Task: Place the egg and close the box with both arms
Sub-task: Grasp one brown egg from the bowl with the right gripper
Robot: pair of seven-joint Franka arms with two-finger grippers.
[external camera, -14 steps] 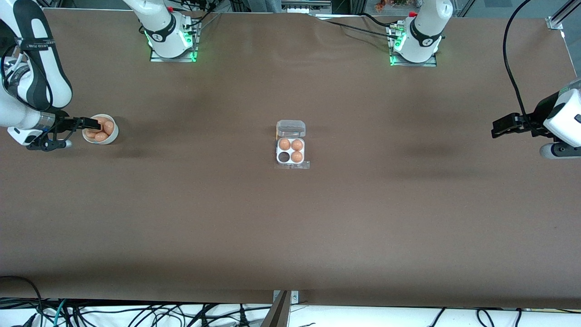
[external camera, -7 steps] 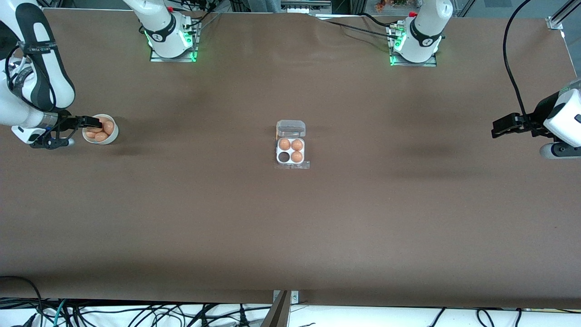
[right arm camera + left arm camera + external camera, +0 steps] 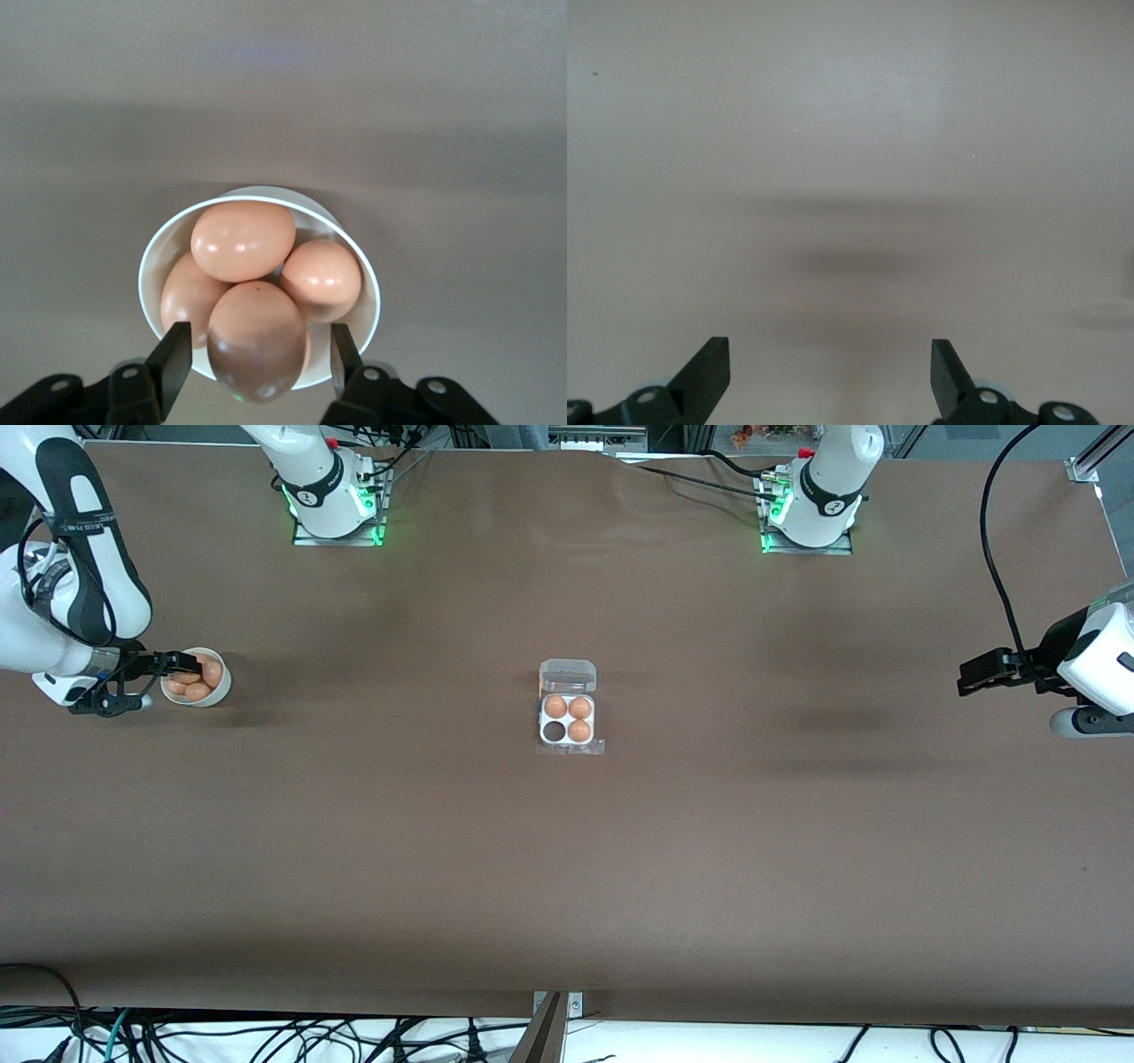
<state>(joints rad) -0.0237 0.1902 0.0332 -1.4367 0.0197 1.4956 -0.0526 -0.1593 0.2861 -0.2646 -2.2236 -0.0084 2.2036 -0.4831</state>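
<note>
Brown table (image 3: pixel 567 868) covers almost the whole front view. White round bowl (image 3: pixel 215 688) sits near the right arm's end of the table, well apart from the middle. Other eggs (image 3: pixel 244 239) heaped in the bowl, touching each other. Black cables (image 3: pixel 266 1036) tangled along the table edge nearest the front camera, on a white floor strip. More black cable (image 3: pixel 997 558) hangs above the table toward the left arm's end.
</note>
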